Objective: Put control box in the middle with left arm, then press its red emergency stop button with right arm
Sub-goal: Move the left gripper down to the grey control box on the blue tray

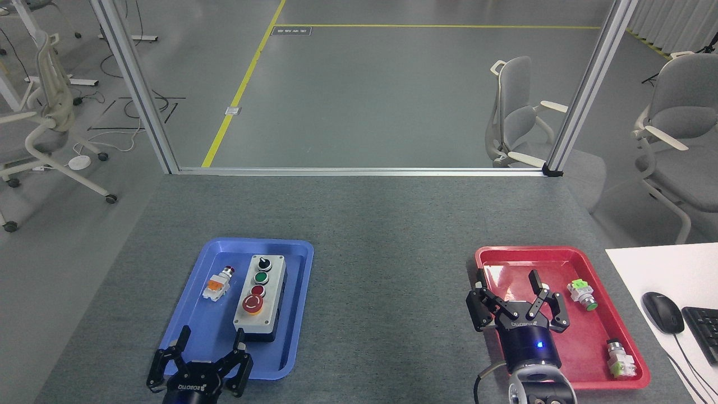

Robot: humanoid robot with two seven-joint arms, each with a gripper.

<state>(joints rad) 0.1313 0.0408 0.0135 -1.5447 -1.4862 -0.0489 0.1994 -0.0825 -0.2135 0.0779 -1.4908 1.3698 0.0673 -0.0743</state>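
Sitting in the blue tray (297,292), the box (259,298) is probably looking rigid and fairly heavy, inviting a long-side grip from the spread left gripper (208,347) hovering just below.

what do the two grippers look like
Both are black, multi-finger, with white lettering on the body. The left gripper shows only its fingers and lettered body at the bottom edge. The right gripper sits on a black cylindrical wrist with a blue light, a grey joint and a black cable below.
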